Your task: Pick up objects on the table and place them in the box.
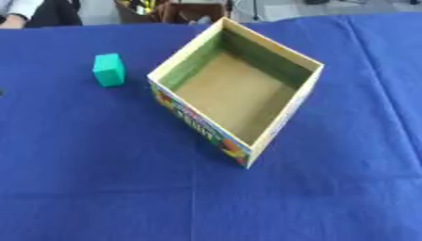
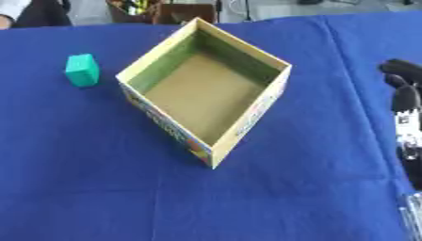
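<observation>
Hovering right hand point(image 2: 404, 101) — fingers point(image 2: 399, 70) open, empty

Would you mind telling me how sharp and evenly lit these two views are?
Left eye view: soft throughout, the print on the box unreadable; flat, even light, with a faint shadow beside the green block. Right eye view: equally soft; the right hand at the right edge is a dark, blurred shape.

Bench point(image 1: 99, 188): covered edge to edge in a deep blue cloth, faint fold creases running across the near part and down the right side. Far edge: pale grey floor point(image 1: 99, 12) beyond the bench. Far centre: brown container point(image 1: 177, 12) holding dark and yellow clutter. Light: even, soft, no hard shadows.
</observation>
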Robot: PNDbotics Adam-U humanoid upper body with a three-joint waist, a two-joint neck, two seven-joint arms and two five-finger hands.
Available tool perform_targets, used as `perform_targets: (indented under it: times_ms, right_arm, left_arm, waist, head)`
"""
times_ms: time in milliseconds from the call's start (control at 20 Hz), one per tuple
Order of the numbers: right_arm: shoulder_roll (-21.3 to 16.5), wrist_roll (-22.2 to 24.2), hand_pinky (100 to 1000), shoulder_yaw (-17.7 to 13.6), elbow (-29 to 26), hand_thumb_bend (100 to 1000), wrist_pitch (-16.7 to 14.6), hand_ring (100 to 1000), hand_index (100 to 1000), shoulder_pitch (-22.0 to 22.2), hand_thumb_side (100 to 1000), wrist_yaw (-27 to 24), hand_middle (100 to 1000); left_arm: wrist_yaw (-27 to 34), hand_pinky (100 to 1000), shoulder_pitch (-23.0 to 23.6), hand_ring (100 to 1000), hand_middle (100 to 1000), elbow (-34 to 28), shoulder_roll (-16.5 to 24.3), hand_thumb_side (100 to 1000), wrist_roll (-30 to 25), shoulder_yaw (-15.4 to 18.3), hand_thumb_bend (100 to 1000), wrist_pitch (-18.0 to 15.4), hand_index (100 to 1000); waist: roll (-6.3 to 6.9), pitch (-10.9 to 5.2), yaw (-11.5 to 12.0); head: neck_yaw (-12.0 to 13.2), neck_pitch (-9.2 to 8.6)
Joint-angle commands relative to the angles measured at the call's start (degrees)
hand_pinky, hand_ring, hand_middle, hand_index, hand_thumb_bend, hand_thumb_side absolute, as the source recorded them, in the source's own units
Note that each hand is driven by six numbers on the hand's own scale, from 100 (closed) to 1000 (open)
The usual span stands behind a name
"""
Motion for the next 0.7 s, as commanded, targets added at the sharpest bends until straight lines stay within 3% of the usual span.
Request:
perform_targets:
  times_ms: [50, 350, 700]
  right_arm:
    - [-0.69, 0.49, 884, 0.21, -1.09, 100, -0.09, 904, 844, -0.44, 803, 0.44, 741]
    - [-0.43, 1.1, 886, 0.48, -1.09, 100, -0.09, 905, 844, -0.68, 803, 0.48, 740]
    - [-0.19, 1.76, 887, 0.77, -1.09, 100, -0.07, 906, 845, -1.04, 803, 0.65, 740]
  left_arm:
    - [-2.23, 774, -2.55, 886, 940, 2.94, 0.67, 869, -0.85, -0.73, 642, -1.54, 1000]
    - [-5.17, 771, -7.55, 884, 943, 8.98, -1.94, 850, -2.08, -2.04, 659, -3.13, 1000]
    - [-7.66, 760, -12.66, 868, 928, 12.77, -4.45, 853, 0.57, -2.79, 694, -5.34, 1000]
  waist:
    - [0.09, -0.85, -0.08]
    - [0.22, -0.29, -0.6]
    - [0.53, 0.53, -1.29]
  head:
    - [0.48, -0.94]
    - [1.02, -1.38]
    - [1.62, -1.57]
